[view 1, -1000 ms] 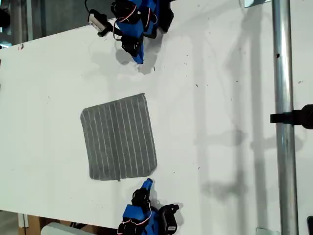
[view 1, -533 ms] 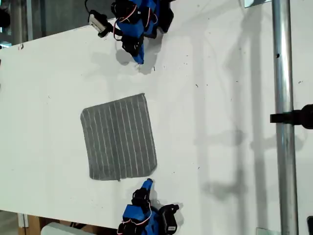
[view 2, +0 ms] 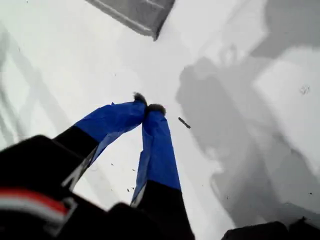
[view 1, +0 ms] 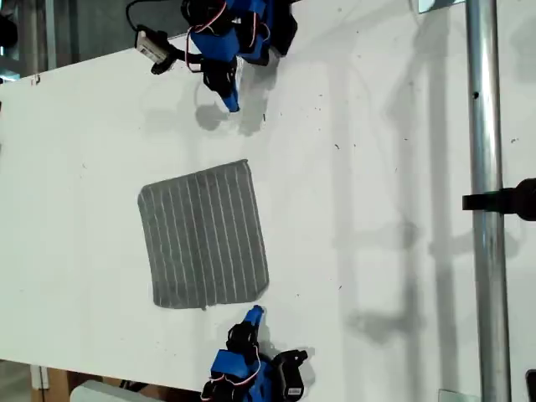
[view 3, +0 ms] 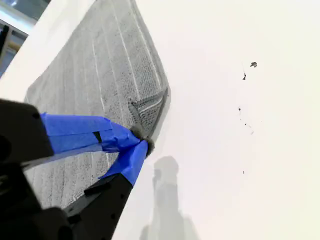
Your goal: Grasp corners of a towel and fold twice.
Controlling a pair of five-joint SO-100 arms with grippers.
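Note:
The towel (view 1: 205, 236) lies flat on the white table, dark grey with thin pale stripes. At the top of the exterior view my first gripper (view 1: 232, 104) is shut and empty, well apart from the towel's nearest corner (view 1: 245, 164). In the first wrist view its blue fingertips (view 2: 148, 106) meet over bare table, and only a corner of the towel (view 2: 135, 11) shows far ahead. At the bottom of the exterior view my second gripper (view 1: 255, 313) is also shut. In the second wrist view its tips (view 3: 142, 141) sit just at a corner of the towel (view 3: 100, 65), with no cloth seen between them.
A metal pole (view 1: 486, 201) with a black clamp (view 1: 505, 201) runs down the exterior view's right side. The table's edge (view 1: 75, 57) slants across that view's upper left. Small dark specks (view 1: 337, 146) dot the white surface.
The first arm has swung a little toward the exterior view's left and top, and its gripper tip has shifted with it. The second arm and the towel have not moved.

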